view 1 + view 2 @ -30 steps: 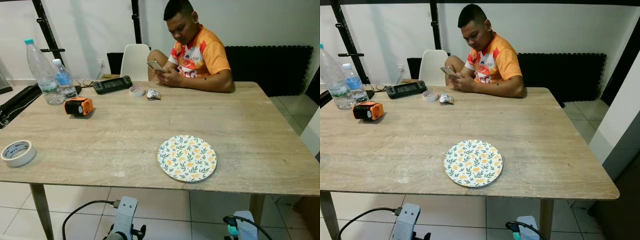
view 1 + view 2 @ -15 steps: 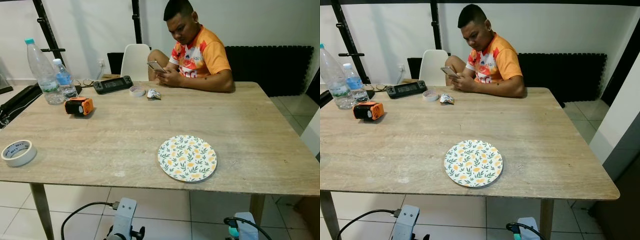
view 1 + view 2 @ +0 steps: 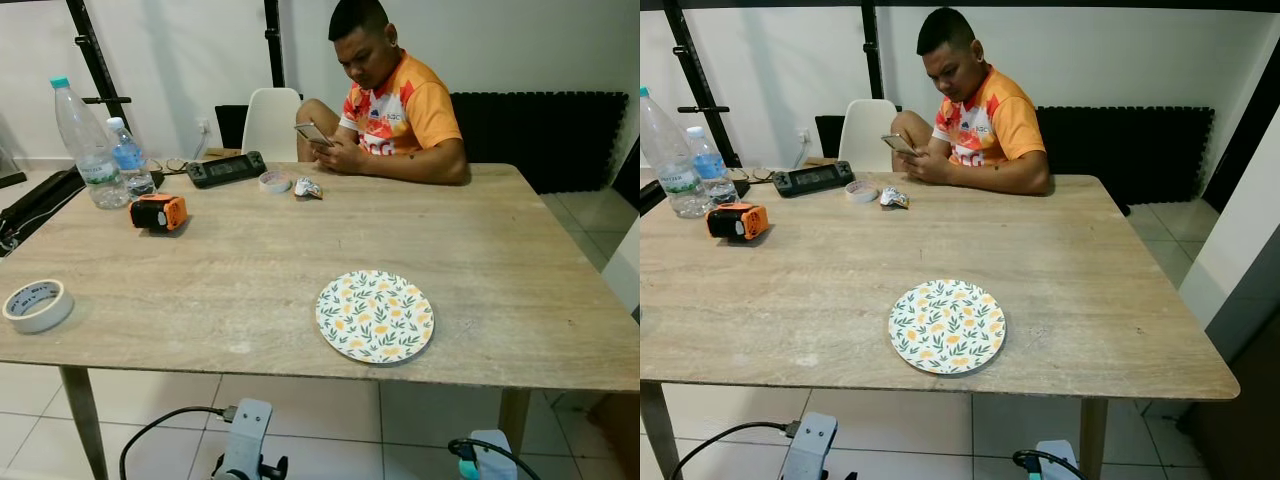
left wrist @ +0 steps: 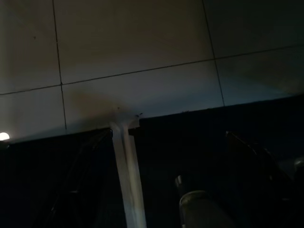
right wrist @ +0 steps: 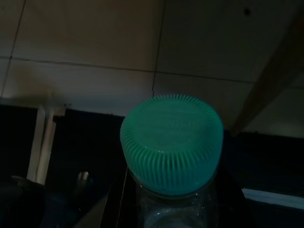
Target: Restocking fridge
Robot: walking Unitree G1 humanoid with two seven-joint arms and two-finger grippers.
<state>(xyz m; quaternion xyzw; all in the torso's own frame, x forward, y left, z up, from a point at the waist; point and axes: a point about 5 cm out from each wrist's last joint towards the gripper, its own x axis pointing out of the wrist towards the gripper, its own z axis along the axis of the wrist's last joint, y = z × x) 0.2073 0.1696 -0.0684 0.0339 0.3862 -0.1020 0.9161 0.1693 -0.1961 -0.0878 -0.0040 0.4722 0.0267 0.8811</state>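
My right gripper (image 5: 169,214) is shut on a clear bottle with a teal ribbed cap (image 5: 171,142), held low below the near edge of the table. The cap's teal (image 3: 466,466) peeks out beside my right wrist (image 3: 493,452). My left arm (image 3: 246,440) hangs idle under the table edge, and its wrist view is dark, with floor tiles (image 4: 142,42). On the far left of the wooden table (image 3: 250,250) stand a tall water bottle (image 3: 85,140) and a small one (image 3: 128,158).
A floral plate (image 3: 374,316) lies near the front edge. A tape roll (image 3: 36,305) sits at the left edge, with an orange device (image 3: 158,213) and a black controller (image 3: 225,169) further back. A person (image 3: 395,110) sits at the far side holding a phone. A white chair (image 3: 270,122) stands beside them.
Both wrists have sunk slightly lower at the bottom of the eye views. Nothing on the table has moved.
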